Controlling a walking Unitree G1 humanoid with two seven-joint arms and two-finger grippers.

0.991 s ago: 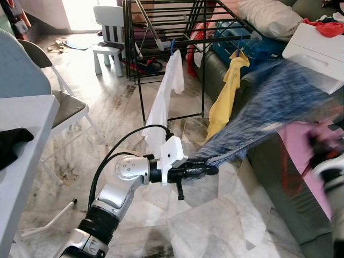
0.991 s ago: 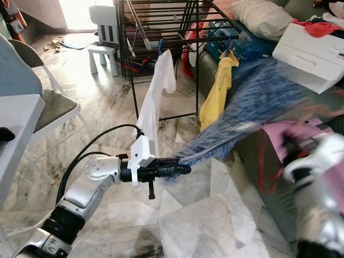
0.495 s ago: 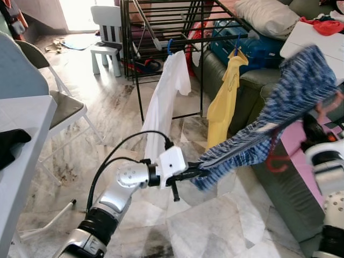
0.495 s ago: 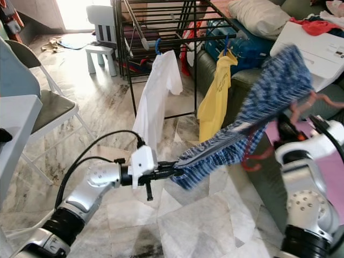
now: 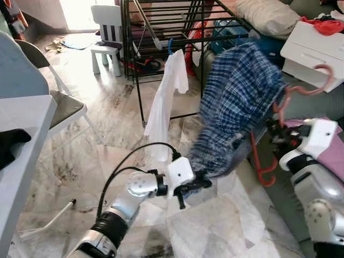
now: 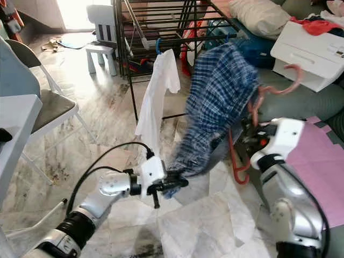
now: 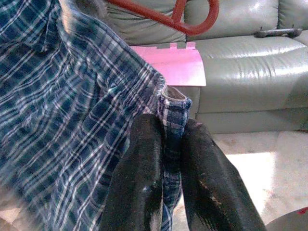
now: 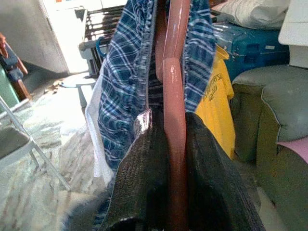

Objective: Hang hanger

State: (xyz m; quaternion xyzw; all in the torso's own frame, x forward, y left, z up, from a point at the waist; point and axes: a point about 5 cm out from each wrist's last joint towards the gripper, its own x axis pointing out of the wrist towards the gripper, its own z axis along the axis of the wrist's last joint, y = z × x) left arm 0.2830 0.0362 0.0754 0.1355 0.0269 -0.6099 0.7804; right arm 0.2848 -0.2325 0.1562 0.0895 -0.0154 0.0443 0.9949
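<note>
Table [image 5: 27, 123]: a white tabletop at my far left, with a dark cloth [image 5: 12, 145] lying on its edge.
Chair [image 5: 59, 105]: a folding chair just beyond the table, on the marble floor [image 5: 107, 123].
Stool [image 5: 107, 32]: a small white child's chair far back, near the bright doorway.
Drying rack [image 5: 161, 32]: a black metal rack ahead of me; a white shirt [image 5: 164, 102] hangs from its front rail on a blue hook.
My left gripper [image 5: 200, 185]: low and forward, my two black fingers [image 7: 144, 178] pressed together on the hem of the plaid shirt.
Plaid shirt [image 5: 234, 107]: blue checked cloth draped over the hanger, stretched from my left pincer up to my right, in front of the rack.
Yellow shirt [image 8: 219, 101]: hanging behind the plaid one, seen past my right fingers.
Hanger [image 5: 293, 102]: red-pink plastic, its hook curving up to the right above my right wrist, its lower bar hanging below.
My right gripper [image 5: 274, 131]: raised at my right, fingers [image 8: 144, 178] clamped on the hanger's stem.
Sofa [image 7: 250, 72]: grey-green leather at my right, with a pink sheet [image 6: 317, 161] on the seat.
White box [image 5: 317, 51]: resting on the sofa arm, red cloth [image 5: 328, 24] on top.
</note>
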